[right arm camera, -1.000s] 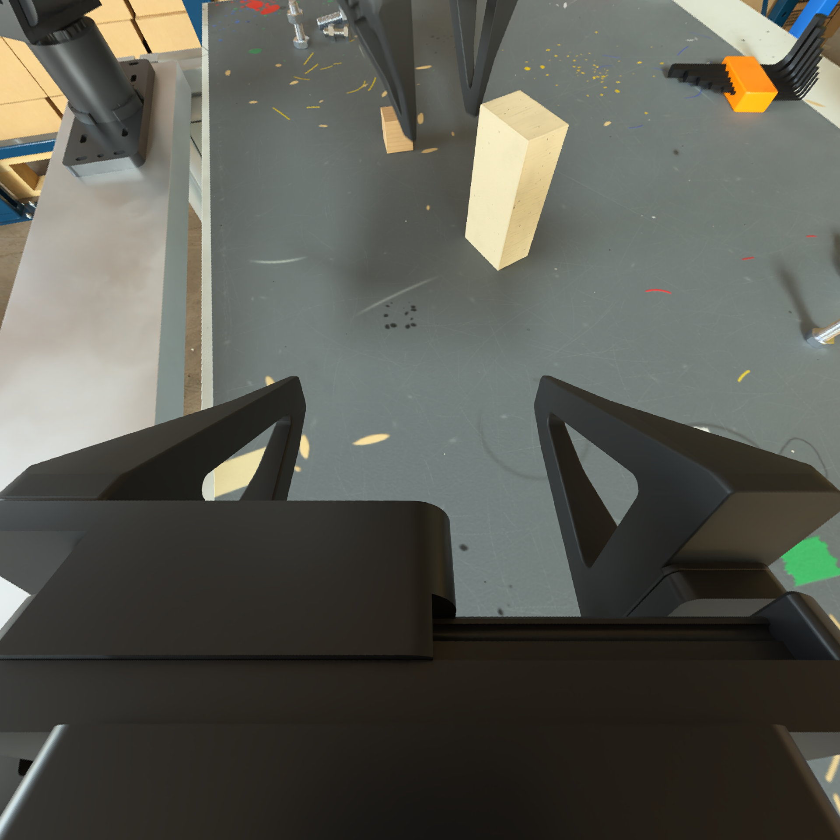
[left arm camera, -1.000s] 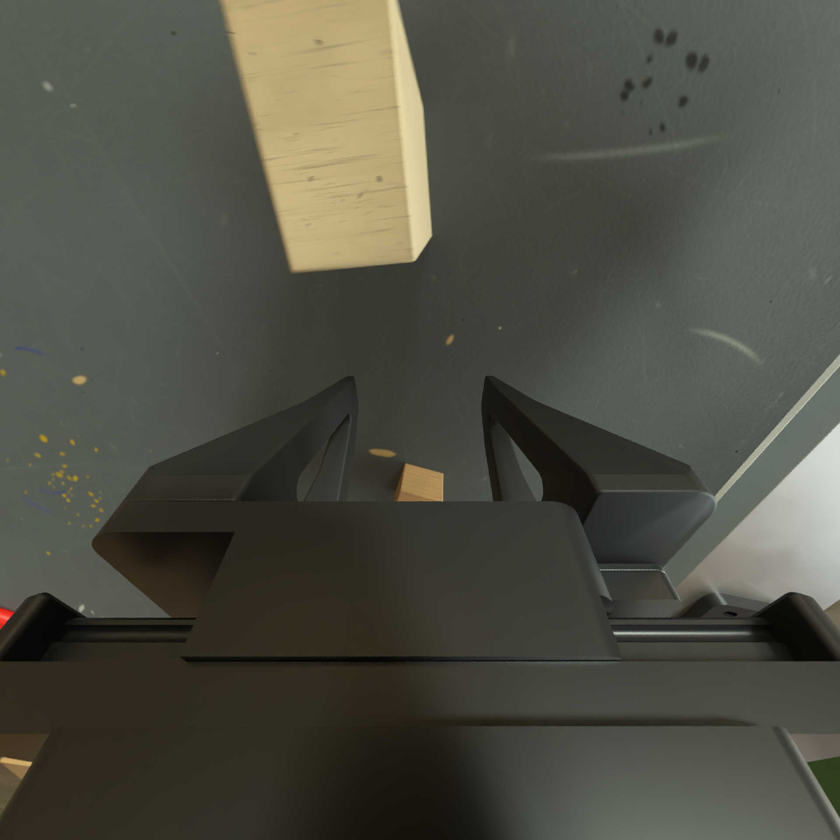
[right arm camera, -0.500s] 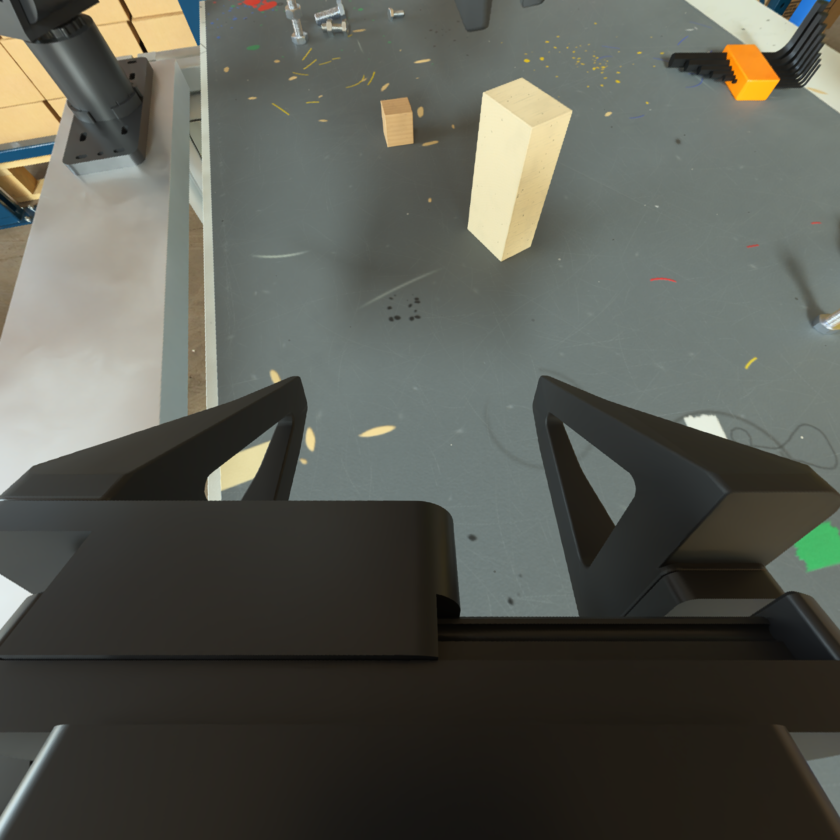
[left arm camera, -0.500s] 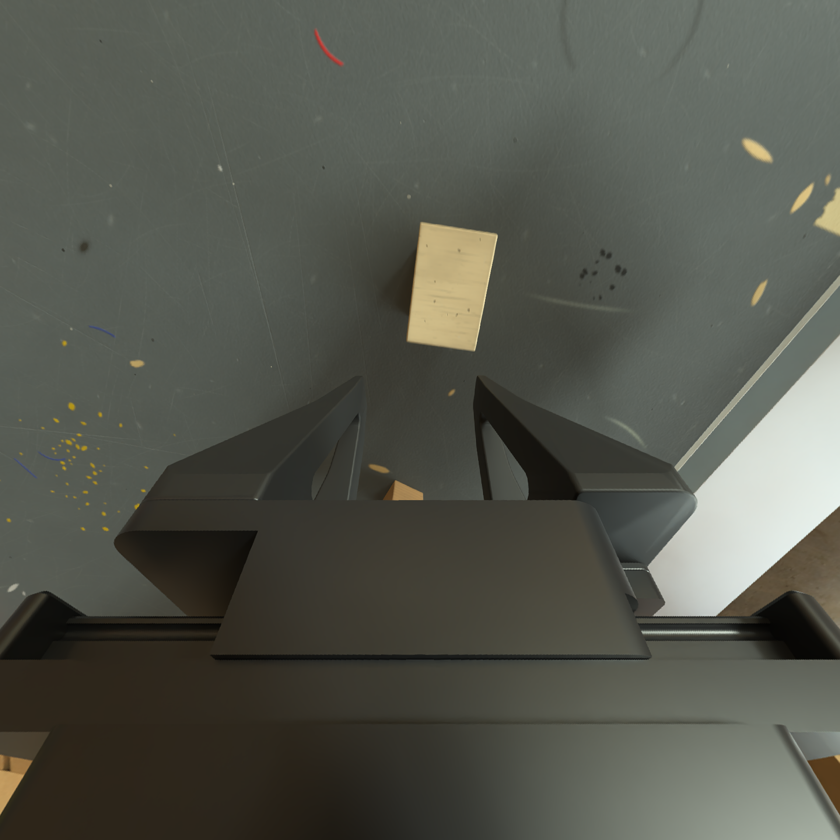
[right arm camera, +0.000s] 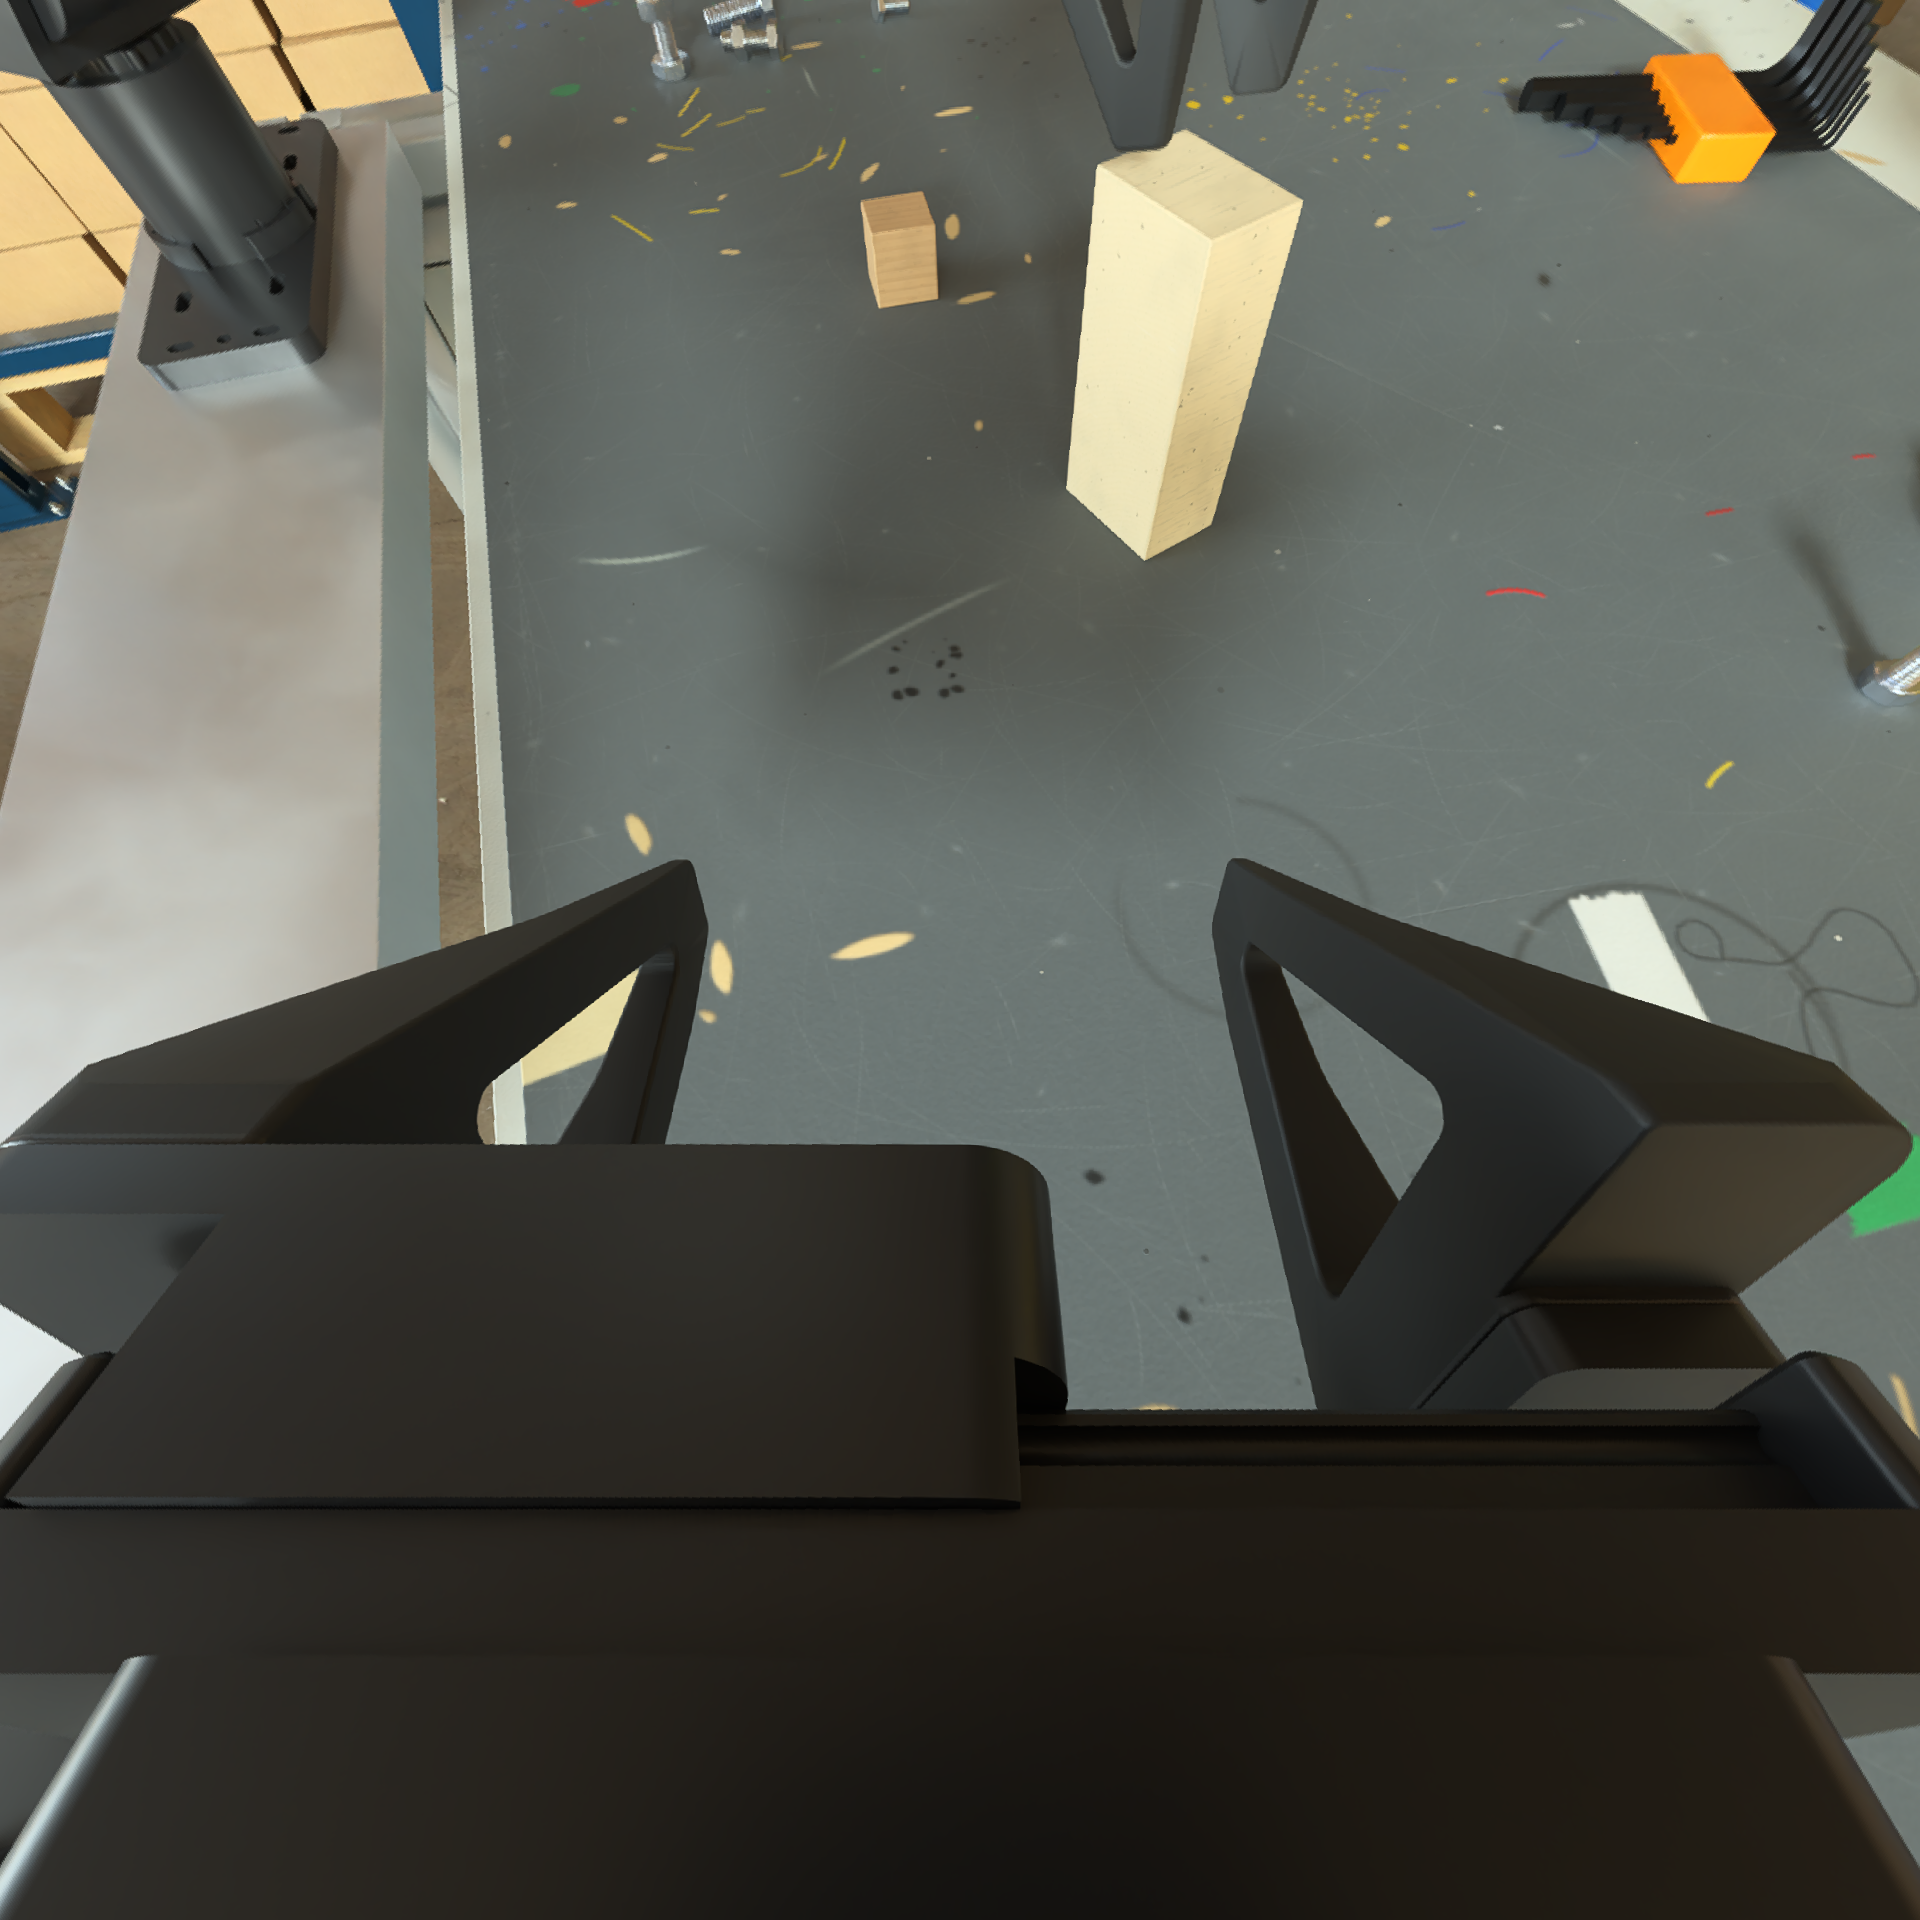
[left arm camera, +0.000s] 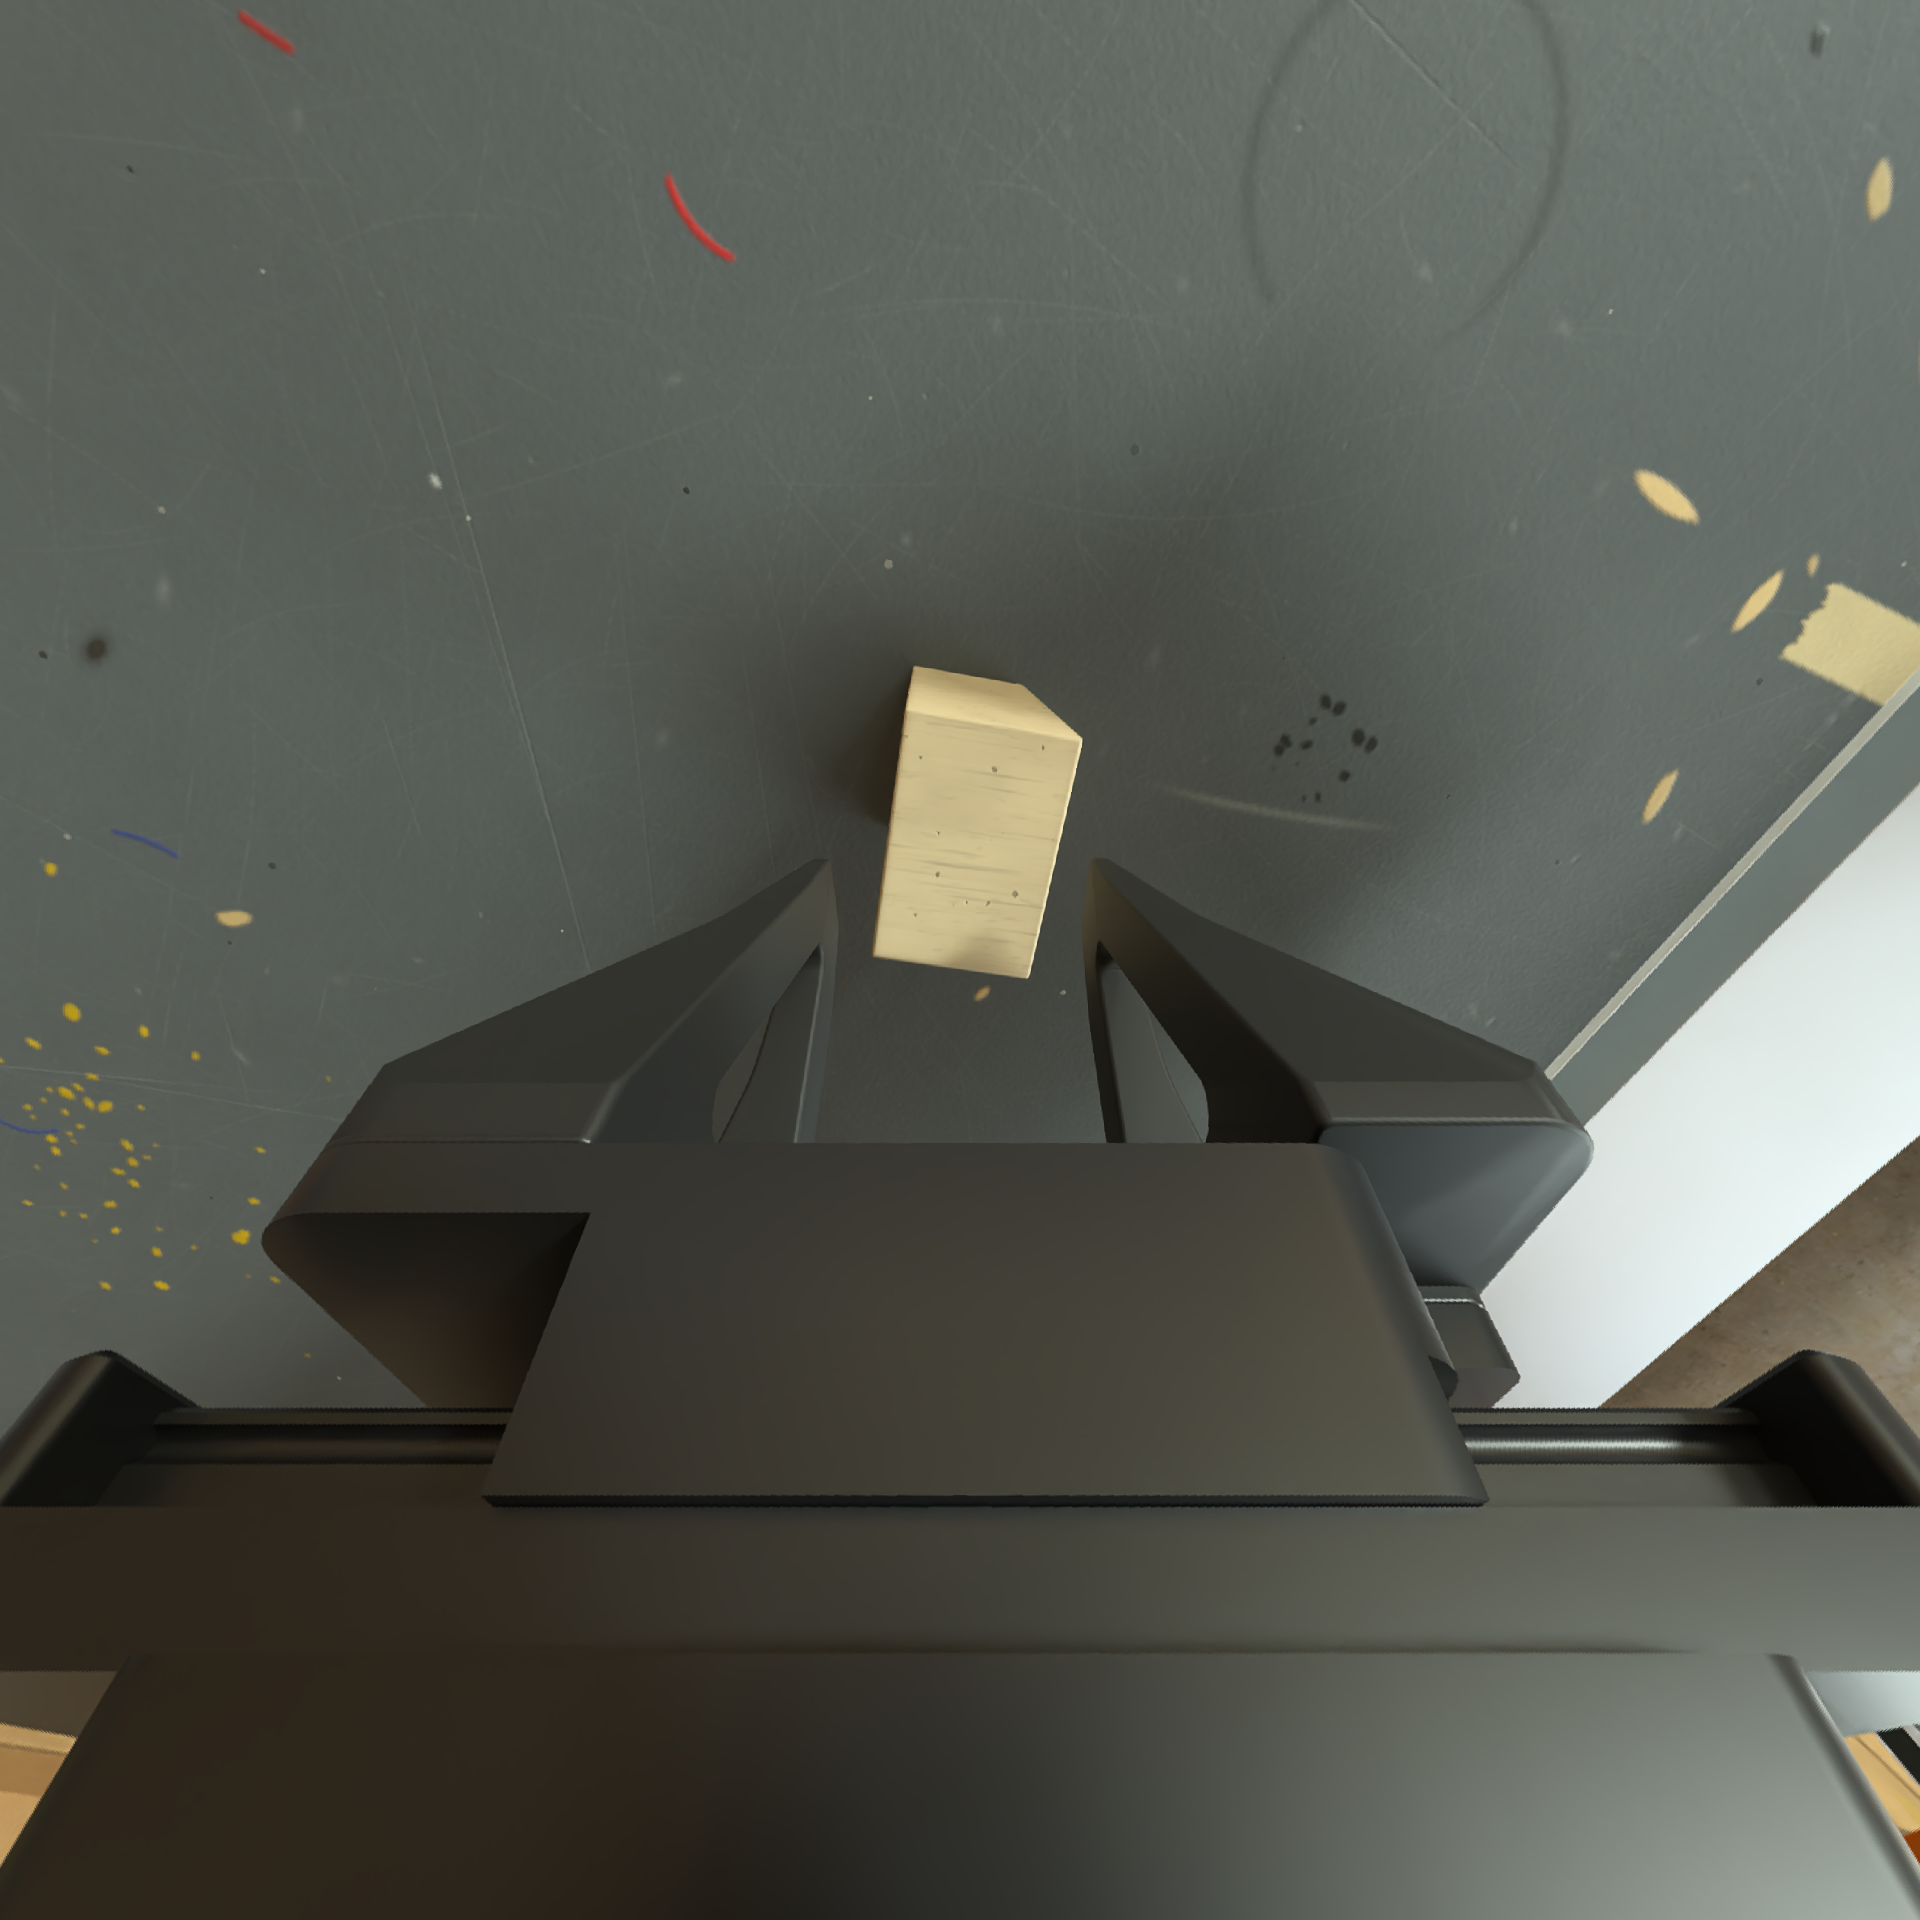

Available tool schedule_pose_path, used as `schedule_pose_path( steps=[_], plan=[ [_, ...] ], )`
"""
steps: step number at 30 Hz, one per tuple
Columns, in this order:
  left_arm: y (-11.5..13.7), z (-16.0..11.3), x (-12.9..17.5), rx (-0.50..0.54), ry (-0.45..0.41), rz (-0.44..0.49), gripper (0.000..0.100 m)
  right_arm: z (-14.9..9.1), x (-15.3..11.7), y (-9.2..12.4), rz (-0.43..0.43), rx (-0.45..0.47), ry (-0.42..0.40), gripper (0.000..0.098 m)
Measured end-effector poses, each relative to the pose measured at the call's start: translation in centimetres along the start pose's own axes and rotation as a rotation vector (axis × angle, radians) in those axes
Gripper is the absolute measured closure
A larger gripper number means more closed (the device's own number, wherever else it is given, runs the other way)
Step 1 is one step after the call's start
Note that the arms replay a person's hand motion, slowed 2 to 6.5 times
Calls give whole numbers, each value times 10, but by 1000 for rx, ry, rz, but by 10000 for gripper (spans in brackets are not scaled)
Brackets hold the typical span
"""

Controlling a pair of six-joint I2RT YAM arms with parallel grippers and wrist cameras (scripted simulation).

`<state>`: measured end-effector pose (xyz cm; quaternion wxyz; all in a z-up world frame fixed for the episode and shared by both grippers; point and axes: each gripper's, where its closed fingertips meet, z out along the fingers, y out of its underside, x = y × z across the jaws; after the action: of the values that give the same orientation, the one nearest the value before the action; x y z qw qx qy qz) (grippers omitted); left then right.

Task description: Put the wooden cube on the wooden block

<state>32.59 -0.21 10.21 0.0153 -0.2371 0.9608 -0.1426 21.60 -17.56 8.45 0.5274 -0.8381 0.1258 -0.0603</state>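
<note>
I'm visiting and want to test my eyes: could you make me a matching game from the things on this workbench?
Things:
1. wooden cube
2. wooden block
3. hex key set
4. right gripper

Descriptions:
A. tall, pale, standing upright
B. open, holding nothing
C. small, brown, alone on the table
D. black with an orange holder

Pairs: 1-C, 2-A, 3-D, 4-B

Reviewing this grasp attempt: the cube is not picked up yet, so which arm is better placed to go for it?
Left, probably. The left gripper hangs open above the wooden block, near the wooden cube; the right gripper, also open, sits far back across the table.
</note>
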Motion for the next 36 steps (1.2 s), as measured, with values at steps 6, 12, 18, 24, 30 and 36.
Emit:
schedule_pose_path(
  steps=[6,12,18,24,30,36],
  plan=[
    [-1,8,1,-22,-10,12,598,-1,-1,1,2,-1,1,146],
    [-1,11,-1,-32,-20,19,592,-2,-1,2,3,-3,1,149],
    [0,14,-1,-40,-19,34,505,-2,0,3,6,-2,-1,153],
    [1,17,0,-56,-17,62,417,-2,0,4,8,-2,-3,156],
    [2,20,-1,-66,-18,80,412,-2,0,4,10,-3,-4,156],
    [2,22,-2,-69,-27,90,413,-2,0,4,9,-3,-5,156]
  ],
)
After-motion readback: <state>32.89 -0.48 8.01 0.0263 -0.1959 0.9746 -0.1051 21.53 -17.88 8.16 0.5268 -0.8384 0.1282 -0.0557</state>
